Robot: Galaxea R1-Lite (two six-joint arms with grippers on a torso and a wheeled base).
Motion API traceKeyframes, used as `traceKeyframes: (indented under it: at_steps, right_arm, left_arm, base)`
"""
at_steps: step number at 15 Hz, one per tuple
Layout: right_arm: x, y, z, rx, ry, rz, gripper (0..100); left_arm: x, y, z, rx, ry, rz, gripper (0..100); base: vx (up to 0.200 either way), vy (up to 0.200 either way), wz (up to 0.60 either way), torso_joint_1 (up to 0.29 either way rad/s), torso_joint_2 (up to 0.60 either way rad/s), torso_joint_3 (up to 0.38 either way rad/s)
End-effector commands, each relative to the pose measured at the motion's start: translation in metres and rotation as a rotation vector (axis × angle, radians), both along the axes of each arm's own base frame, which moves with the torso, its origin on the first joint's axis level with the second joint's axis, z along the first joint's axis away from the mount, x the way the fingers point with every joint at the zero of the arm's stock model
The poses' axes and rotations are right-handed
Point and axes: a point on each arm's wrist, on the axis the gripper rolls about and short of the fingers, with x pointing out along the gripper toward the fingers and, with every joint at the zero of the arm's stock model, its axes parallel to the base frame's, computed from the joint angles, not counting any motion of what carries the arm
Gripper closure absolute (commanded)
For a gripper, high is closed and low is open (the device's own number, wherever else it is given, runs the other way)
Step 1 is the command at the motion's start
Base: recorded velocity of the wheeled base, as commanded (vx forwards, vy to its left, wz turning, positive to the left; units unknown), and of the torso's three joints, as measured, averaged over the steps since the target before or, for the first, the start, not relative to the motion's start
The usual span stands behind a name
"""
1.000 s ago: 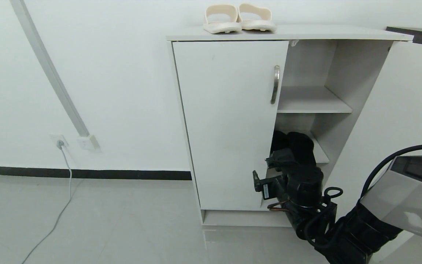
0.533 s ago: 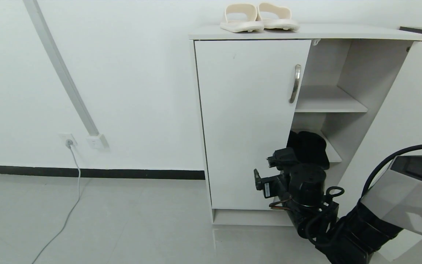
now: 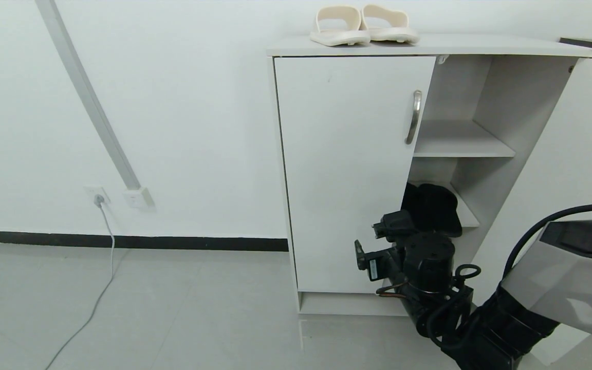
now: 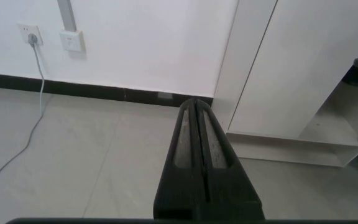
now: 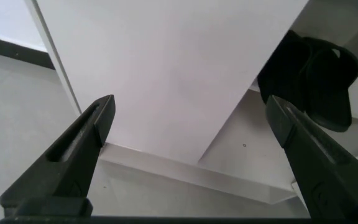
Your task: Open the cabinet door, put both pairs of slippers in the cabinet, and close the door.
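we find the cabinet [image 3: 347, 180] with its right door [image 3: 573, 154] open and the black slippers [image 3: 432, 208] on the lower shelf, while the cream slippers [image 3: 364, 25] sit on top, long axes toward the wall, well above the nearer right gripper [image 5: 188, 106], whose fingers are spread, and the left gripper [image 4: 196, 106] has its fingers pressed together.

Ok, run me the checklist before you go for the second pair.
1. Right door open: ok.
2. Black slippers on lower shelf: ok.
3. Beige slippers inside: not ok, they sit on the cabinet top.
4. Right tool open and holding nothing: ok.
5. Left tool open: not ok, shut.
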Motion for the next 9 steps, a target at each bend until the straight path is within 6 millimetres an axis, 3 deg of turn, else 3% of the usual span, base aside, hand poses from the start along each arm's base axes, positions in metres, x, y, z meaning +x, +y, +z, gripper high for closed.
traceKeyframes:
  at_steps: [1,9]
  right_arm:
    - [-0.0005,0.0001,-0.0022,-0.002,0.002,0.001,0]
    - [-0.0006,0.0,-0.0029,-0.004,0.003,0.0,0]
  left_arm:
    - [0.0,0.0,0.0,-0.001,0.0,0.002,100]
    - [0.0,0.0,0.0,-0.001,0.0,0.0,100]
  base:
    - [0.0,0.0,0.0,0.0,0.0,0.0]
    - [0.0,0.0,0.0,0.0,-0.01,-0.017]
